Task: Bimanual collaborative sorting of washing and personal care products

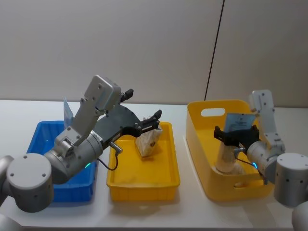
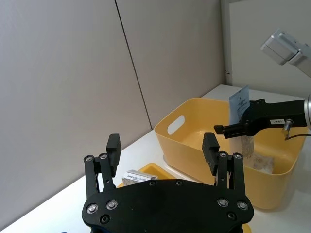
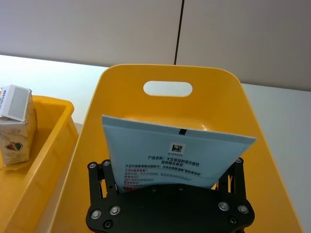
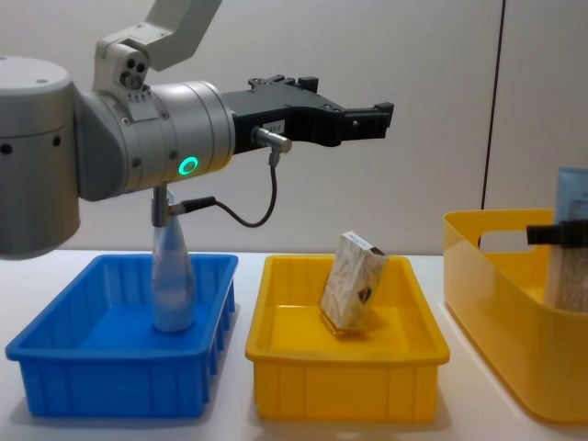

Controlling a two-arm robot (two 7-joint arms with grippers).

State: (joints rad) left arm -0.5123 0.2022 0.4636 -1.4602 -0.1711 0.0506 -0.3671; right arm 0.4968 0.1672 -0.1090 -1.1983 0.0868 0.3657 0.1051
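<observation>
- The left gripper [image 1: 155,121] is held in the air above the shallow yellow tray [image 1: 169,180], its fingers [image 2: 113,145] spread apart with nothing between them.
- A marbled carton [image 4: 353,292] is seen tilted inside that tray, leaning towards its back wall, below the left gripper and apart from it.
- The right gripper [image 1: 237,135] is positioned over the tall yellow bin [image 1: 200,136] and has its open fingers around the refill pouch [image 3: 177,154] just below its pale blue label.
- The pouch is upright, its lower part inside the bin; whether it touches the floor of the bin cannot be told.
- A clear slim bottle [image 4: 171,280] is stood upright in the blue bin [image 4: 64,378], well apart from both grippers.
</observation>
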